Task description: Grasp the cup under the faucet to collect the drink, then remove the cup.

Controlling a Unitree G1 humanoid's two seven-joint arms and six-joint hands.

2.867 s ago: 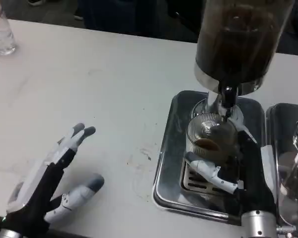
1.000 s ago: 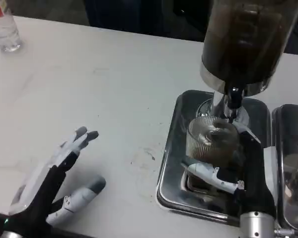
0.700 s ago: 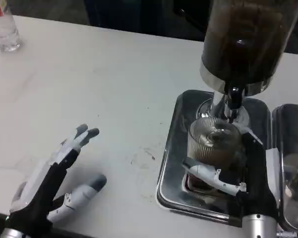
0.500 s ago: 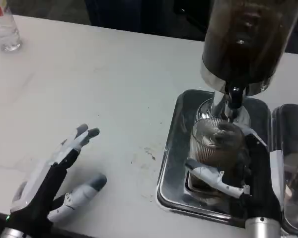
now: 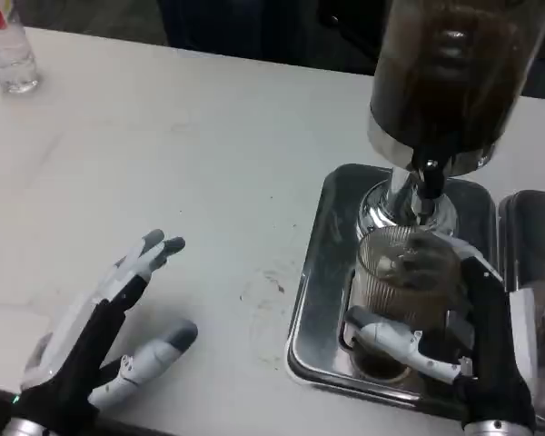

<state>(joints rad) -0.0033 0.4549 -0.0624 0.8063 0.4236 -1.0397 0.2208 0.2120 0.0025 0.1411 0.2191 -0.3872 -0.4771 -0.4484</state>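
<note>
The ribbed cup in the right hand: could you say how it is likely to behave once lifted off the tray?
The cup looks rigid, ribbed and clear, so probably grippy yet breakable. Dark drink inside adds weight and may slosh if the right hand tilts it.

What we cannot make out at the desk

The dispenser [image 5: 450,68] runs off the top edge, so we miss its upper part. We see only the lower part of the bottle [image 5: 7,54] at the desk's far left corner. The right hand [image 5: 454,336] covers the near side and base of the cup [image 5: 407,277], and the bottom edge cuts its wrist. A second tray [image 5: 527,236] leaves the right edge; the blurred shape on it we cannot identify.
</note>
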